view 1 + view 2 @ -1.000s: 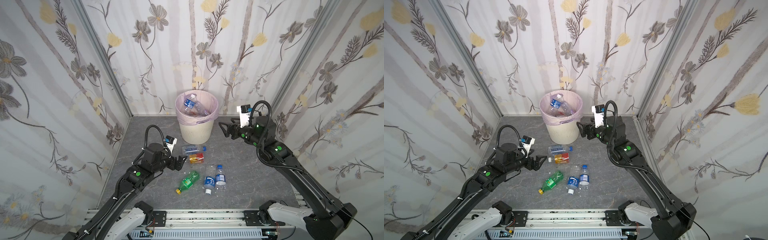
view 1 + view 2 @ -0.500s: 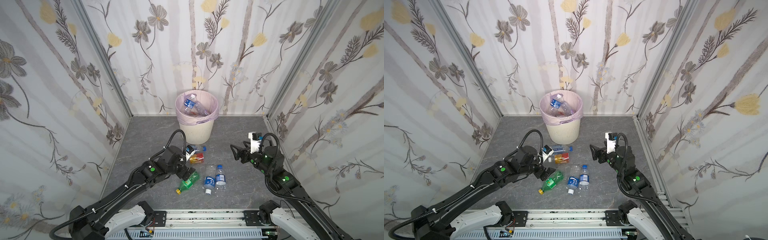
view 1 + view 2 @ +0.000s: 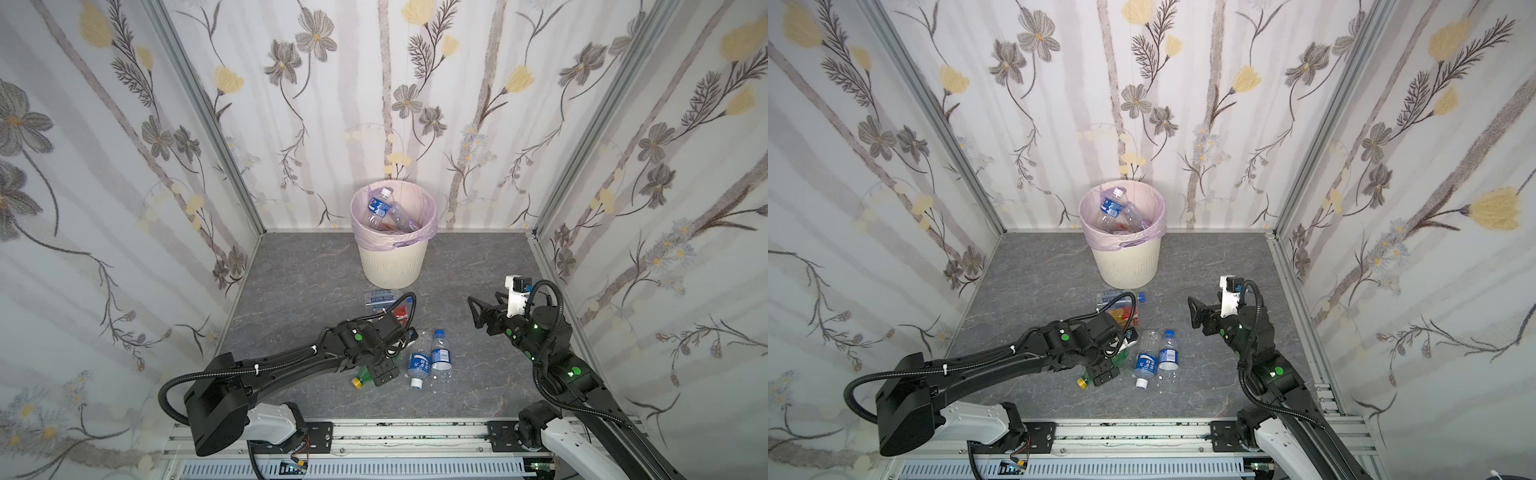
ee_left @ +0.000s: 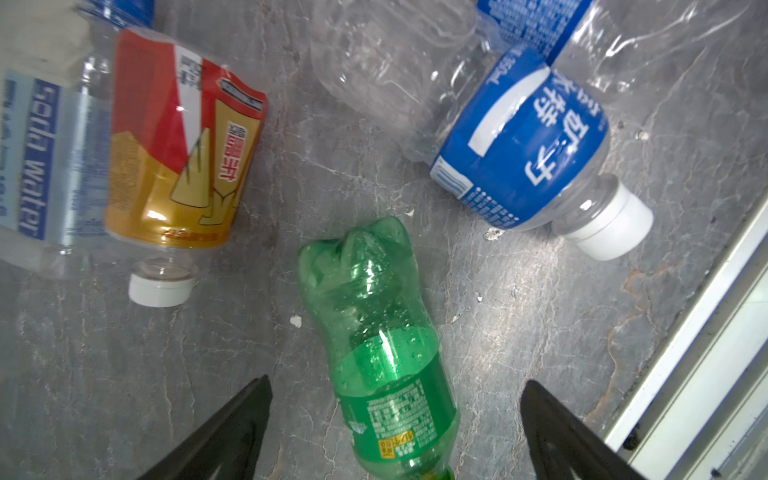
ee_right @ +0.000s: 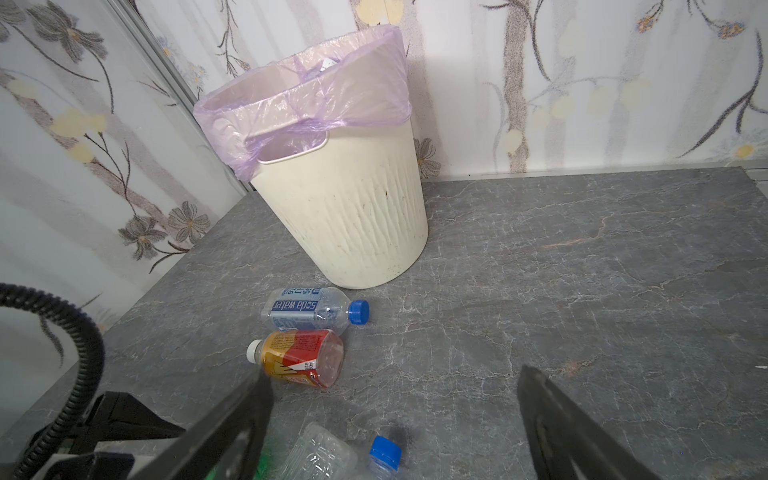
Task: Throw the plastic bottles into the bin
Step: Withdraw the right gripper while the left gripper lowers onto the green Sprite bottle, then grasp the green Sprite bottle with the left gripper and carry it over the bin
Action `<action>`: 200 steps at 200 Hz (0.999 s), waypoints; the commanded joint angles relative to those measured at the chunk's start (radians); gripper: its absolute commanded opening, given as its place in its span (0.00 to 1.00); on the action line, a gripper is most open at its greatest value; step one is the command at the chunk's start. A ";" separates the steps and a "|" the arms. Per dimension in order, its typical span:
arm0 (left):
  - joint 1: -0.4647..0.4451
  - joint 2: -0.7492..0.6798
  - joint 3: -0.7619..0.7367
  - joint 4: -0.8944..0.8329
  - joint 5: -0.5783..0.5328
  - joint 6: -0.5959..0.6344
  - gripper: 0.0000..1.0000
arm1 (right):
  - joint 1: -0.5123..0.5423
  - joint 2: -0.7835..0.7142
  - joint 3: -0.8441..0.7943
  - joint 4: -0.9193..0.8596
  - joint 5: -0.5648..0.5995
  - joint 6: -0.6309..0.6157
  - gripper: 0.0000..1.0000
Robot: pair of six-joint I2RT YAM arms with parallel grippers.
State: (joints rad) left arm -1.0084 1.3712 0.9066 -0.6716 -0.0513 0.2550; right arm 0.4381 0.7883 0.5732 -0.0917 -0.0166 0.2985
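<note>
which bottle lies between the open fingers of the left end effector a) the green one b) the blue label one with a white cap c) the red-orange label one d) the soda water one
A: in the left wrist view the green bottle runs into the gap between the spread fingers of the left end effector, with neither finger touching it.

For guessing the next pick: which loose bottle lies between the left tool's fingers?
The green plastic bottle, the only green one; the open left tool straddles it.
</note>
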 commanded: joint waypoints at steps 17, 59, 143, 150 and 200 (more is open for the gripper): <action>-0.001 0.090 0.021 -0.025 -0.056 -0.021 0.88 | 0.000 0.009 -0.009 0.033 0.006 0.005 0.92; 0.001 0.213 0.039 -0.023 -0.065 -0.049 0.74 | -0.001 -0.028 -0.025 0.031 0.010 0.004 0.92; 0.011 0.210 0.060 -0.024 -0.092 -0.094 0.46 | -0.004 -0.046 -0.029 0.029 0.000 0.005 0.92; 0.013 0.187 0.061 -0.024 -0.102 -0.102 0.46 | -0.004 -0.042 -0.029 0.031 0.000 0.007 0.92; 0.092 -0.065 0.108 0.021 -0.136 -0.221 0.43 | -0.004 -0.015 -0.037 0.072 -0.035 0.038 0.92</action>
State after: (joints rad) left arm -0.9482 1.4006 0.9874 -0.6907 -0.1463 0.1200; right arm 0.4351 0.7612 0.5419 -0.0849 -0.0242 0.3092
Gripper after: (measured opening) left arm 0.464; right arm 0.922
